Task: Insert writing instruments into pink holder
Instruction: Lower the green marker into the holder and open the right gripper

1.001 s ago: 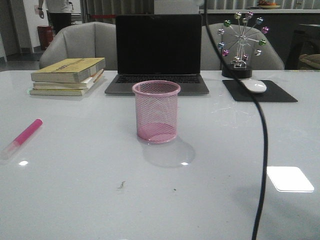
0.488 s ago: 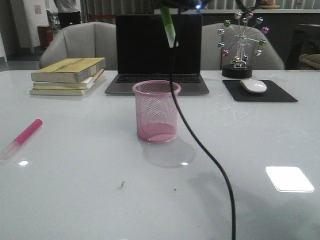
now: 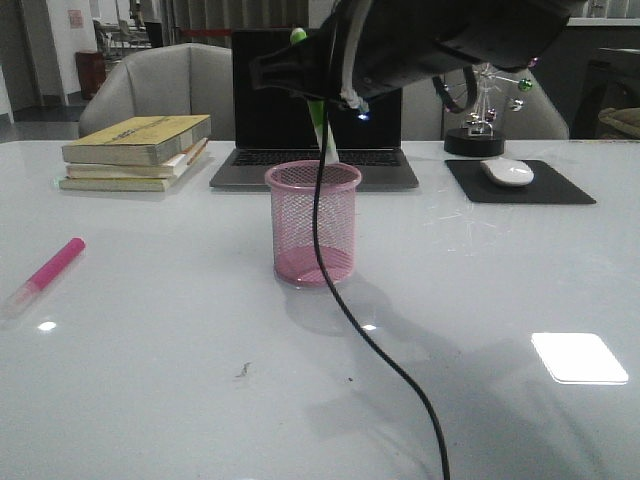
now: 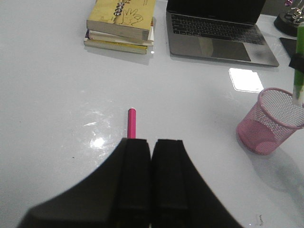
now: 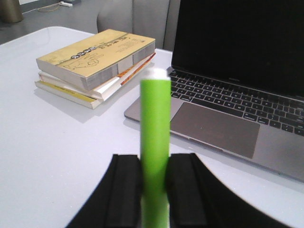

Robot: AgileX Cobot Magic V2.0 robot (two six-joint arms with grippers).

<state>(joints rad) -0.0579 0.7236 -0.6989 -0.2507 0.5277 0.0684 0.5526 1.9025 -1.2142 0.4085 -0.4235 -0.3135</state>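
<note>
Green marker (image 3: 322, 128), clamped in the right claw (image 5: 154, 183), hangs cap-down over the pink cup (image 3: 312, 222), near its 1 o'clock rim. Released off-centre, it could tip the light mesh. Pink marker (image 3: 45, 273) lies at 9 o'clock; left claw (image 4: 151, 156) clenched, empty.

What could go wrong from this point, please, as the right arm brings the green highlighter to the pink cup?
1. The green highlighter hangs tilted, its pale tip close to the rim of the pink cup; it could catch the rim and tip the cup.
2. The dangling black cable crosses in front of the cup and might drag it.
3. The right gripper grips the marker low, so it may pivot in the fingers.
</note>
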